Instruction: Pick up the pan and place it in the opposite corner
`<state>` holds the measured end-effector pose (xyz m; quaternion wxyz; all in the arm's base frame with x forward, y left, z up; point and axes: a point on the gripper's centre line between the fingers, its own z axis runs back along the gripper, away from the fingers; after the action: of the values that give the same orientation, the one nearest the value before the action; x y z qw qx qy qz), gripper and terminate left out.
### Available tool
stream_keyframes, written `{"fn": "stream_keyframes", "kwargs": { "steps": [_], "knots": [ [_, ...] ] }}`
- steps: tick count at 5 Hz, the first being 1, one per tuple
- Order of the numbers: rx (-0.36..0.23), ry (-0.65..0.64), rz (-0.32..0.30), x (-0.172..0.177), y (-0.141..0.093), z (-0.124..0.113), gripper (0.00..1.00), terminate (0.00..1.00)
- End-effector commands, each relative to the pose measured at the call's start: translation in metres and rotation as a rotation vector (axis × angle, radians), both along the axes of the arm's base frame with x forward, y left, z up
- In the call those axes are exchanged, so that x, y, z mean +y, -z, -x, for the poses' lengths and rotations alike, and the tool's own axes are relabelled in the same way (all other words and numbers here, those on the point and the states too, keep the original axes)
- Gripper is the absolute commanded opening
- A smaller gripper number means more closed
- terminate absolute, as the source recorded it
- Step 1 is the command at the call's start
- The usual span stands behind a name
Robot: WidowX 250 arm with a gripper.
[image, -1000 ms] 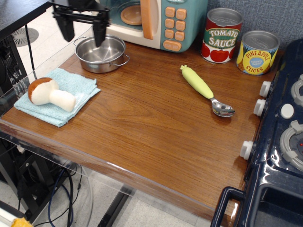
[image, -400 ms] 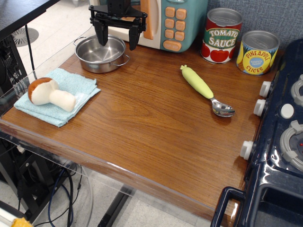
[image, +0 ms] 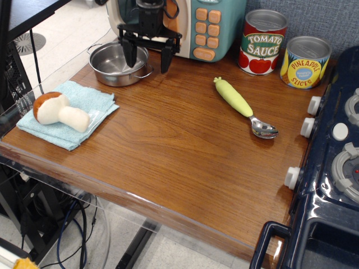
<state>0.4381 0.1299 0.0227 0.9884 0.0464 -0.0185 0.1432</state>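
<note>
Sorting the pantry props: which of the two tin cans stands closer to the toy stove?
The pineapple slices can, with the yellow and blue label. It stands right beside the stove, while the red-labelled tomato sauce can sits farther left, next to the toy microwave.

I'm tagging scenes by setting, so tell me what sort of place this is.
Most likely a lab mock-up of a play kitchen: a toy microwave and a navy toy stove border a wood-grain tabletop, with black cables hanging underneath. A robot gripper hangs over a small steel pan.
</note>
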Motion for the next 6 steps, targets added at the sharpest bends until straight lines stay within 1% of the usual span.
{"fn": "stream_keyframes", "kwargs": {
  "steps": [1, 3, 4, 5, 6],
  "knots": [
    [-0.101, 0.008, -0.026, 0.003, -0.021, -0.004, 0.0, 0.0],
    [-0.117, 0.005, -0.027, 0.006, -0.03, -0.001, 0.0, 0.0],
    [-0.132, 0.011, -0.033, 0.009, -0.04, -0.001, 0.0, 0.0],
    [-0.16, -0.013, -0.021, 0.014, -0.064, -0.001, 0.0, 0.0],
    [-0.2, -0.008, -0.033, 0.009, -0.09, 0.008, 0.0, 0.0]
  ]
}}
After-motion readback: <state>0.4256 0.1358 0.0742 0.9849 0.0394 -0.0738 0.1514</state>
